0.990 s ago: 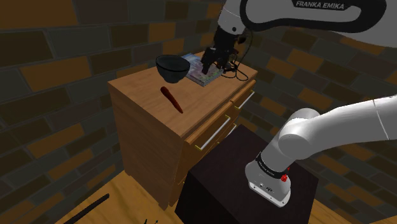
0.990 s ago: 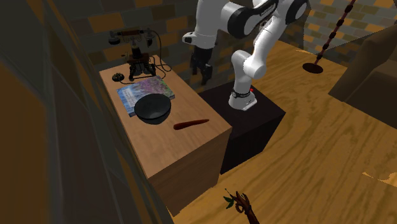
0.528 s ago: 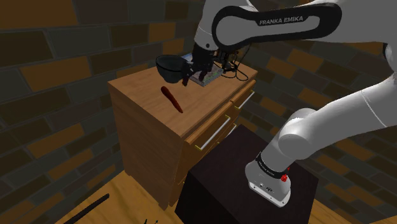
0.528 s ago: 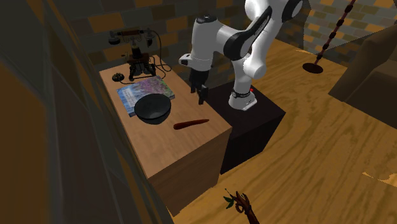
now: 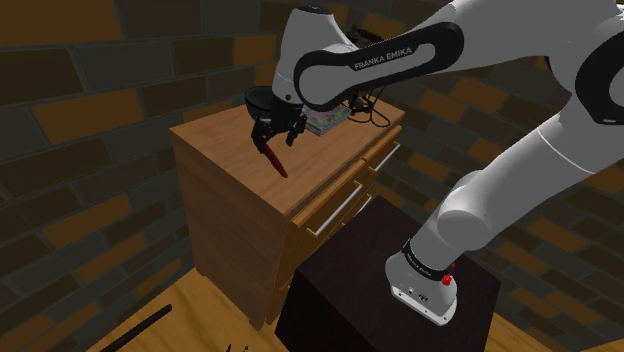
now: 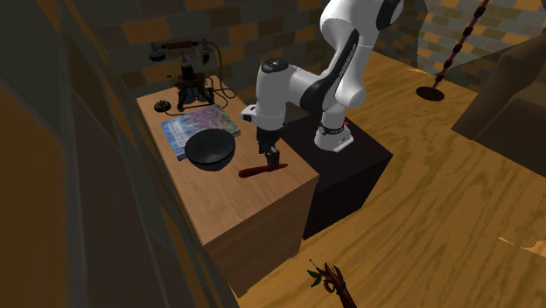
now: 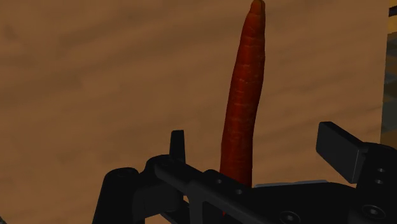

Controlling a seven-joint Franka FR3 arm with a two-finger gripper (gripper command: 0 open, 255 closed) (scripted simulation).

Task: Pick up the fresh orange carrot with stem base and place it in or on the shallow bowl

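Observation:
A dark red-orange carrot (image 5: 274, 160) (image 6: 255, 171) (image 7: 245, 102) lies flat on the wooden dresser top (image 5: 215, 140) (image 6: 214, 197), near its front edge. A black shallow bowl (image 5: 259, 99) (image 6: 210, 149) stands just behind it, partly covered by the arm in the shoulder view. My gripper (image 5: 275, 136) (image 6: 272, 161) (image 7: 257, 149) hangs point-down over the carrot's near end. It is open: in the wrist view the fingers (image 7: 177, 143) stand wide apart on either side of the carrot and do not touch it.
A colourful book (image 6: 198, 127) (image 5: 327, 120) lies behind the bowl, with an old telephone (image 6: 187, 80) at the back of the dresser. Closed drawers (image 5: 345, 195) face the dark stand box (image 5: 380, 285) (image 6: 354, 166). A brick wall rises behind.
The arm has swung from high over the dresser's robot-side edge, past the bowl, and come down over the carrot. The fingers have stayed open; carrot and bowl have not moved.

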